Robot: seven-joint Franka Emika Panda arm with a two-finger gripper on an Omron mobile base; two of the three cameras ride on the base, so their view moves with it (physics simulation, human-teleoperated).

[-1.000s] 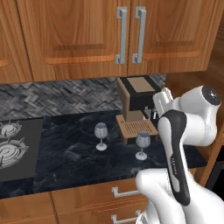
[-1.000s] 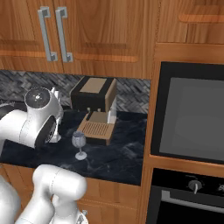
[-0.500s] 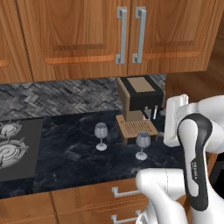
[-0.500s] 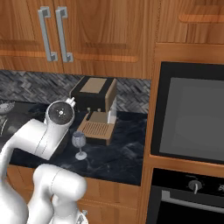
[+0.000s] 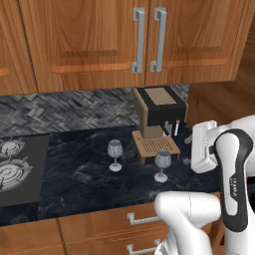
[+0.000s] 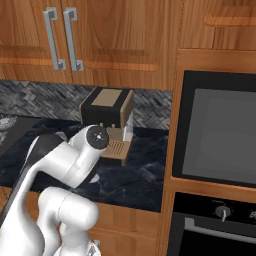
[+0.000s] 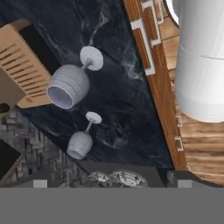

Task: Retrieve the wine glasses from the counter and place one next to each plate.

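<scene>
Because both wine glasses stand on thin stems close to the coffee machine [image 5: 158,117], the main risk I see is a knock: a descent that clips a bowl or the machine's wooden drip tray [image 5: 155,147] could tip a glass over on the glossy black table [image 5: 79,179]. The right glass [image 5: 162,165] stands just in front of that tray, near the table's front edge, so a sideways push might send it off the edge. The left glass [image 5: 115,154] stands well apart from it, further left and further back, with the gas hob [image 5: 17,169] beyond it on the left. A grip on the bowl rather than the stem might also slip, I judge.

The arm is bent high at the right of the scene, its hand [image 5: 204,147] raised above the right end of the table and looking down; from the hand camera both glasses [image 7: 70,83] [image 7: 82,140] lie below. The claw's tips are visible, and its fingers stand wide apart and carry nothing. No plates are visible yet.
</scene>
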